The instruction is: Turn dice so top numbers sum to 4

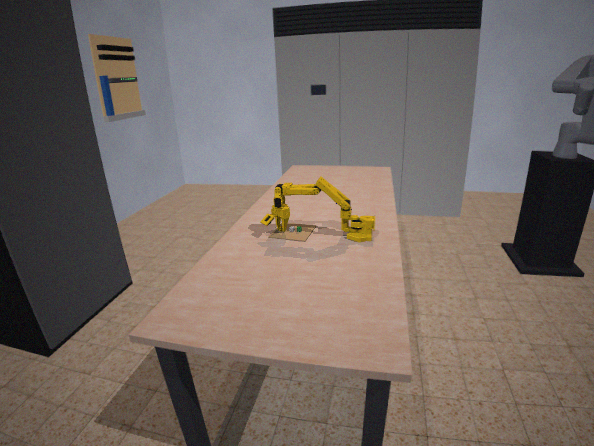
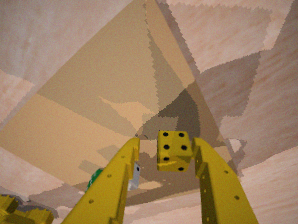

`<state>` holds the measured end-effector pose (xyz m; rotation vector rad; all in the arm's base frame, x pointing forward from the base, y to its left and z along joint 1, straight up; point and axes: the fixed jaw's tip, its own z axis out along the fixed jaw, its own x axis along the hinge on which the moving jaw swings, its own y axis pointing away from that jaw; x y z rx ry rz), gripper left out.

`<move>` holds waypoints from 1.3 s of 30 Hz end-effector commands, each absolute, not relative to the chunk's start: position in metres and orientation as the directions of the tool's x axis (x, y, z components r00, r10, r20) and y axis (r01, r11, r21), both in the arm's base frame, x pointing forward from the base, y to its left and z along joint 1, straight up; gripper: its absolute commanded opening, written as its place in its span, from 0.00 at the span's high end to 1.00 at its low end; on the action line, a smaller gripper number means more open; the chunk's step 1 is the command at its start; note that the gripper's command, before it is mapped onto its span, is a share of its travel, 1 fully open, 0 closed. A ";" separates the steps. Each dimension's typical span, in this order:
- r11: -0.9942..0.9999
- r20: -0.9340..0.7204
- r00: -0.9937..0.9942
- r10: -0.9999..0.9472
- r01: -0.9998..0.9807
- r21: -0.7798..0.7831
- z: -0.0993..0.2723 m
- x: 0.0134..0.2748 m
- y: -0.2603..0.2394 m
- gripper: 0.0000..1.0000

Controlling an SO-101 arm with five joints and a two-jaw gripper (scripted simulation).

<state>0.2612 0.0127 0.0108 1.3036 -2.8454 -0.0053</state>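
Note:
In the wrist view a yellow die (image 2: 172, 150) sits between the fingers of my gripper (image 2: 165, 143) (image 1: 280, 227), near the right edge of the tan mat (image 2: 90, 100) (image 1: 301, 237). The die touches the right finger, and a gap shows between it and the left finger. The gripper is open and low over the mat. The die's face toward the camera shows several pips. A green die (image 2: 94, 179) (image 1: 299, 229) and a white die (image 2: 134, 176) (image 1: 292, 228) lie on the mat, partly hidden behind the left finger. In the exterior view the gripper hides the yellow die.
The arm's base (image 1: 361, 229) stands on the table (image 1: 280, 310) to the right of the mat. The table's left edge is close to the gripper.

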 end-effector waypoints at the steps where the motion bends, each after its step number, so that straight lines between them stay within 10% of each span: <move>1: 0.653 -0.020 -0.653 -0.757 -0.757 -0.023 0.020 0.268 0.011 0.85; 39: 0.653 -0.028 -0.653 -0.757 -0.757 -0.031 0.020 0.273 0.008 1.00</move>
